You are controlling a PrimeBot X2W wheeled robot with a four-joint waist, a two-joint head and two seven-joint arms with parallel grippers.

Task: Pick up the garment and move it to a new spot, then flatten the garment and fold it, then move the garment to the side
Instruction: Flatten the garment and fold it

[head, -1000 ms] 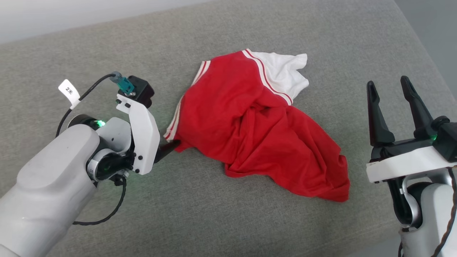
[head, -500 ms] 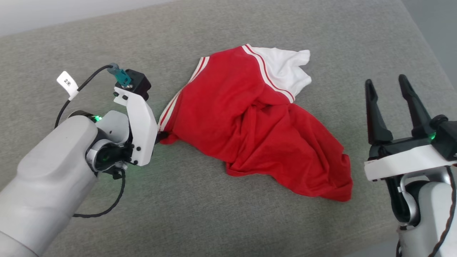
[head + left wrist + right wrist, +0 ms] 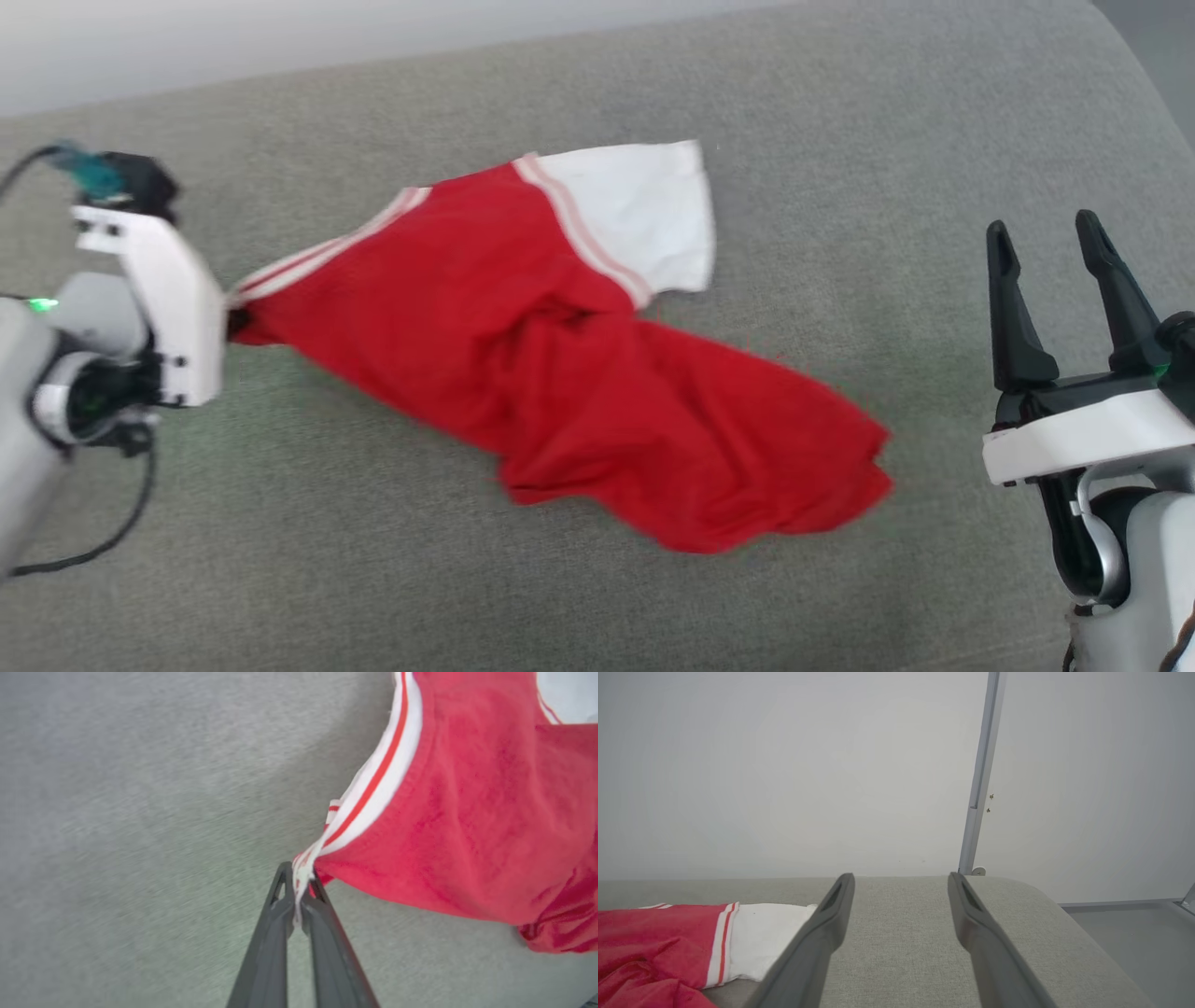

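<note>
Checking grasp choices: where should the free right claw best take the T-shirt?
At the loose red hem corner nearest the right claw, coming from the robot's right: it lies opposite the striped trim pinched by the left claw, so pulling there should spread the garment.

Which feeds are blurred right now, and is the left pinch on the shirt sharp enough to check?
Head view: garment smeared by motion, edges soft; right gripper crisp. Left wrist view: grey cushion streaked, yet left gripper shut on the striped trim reads clearly. Right wrist view: sharp, evenly lit, no glare.
</note>
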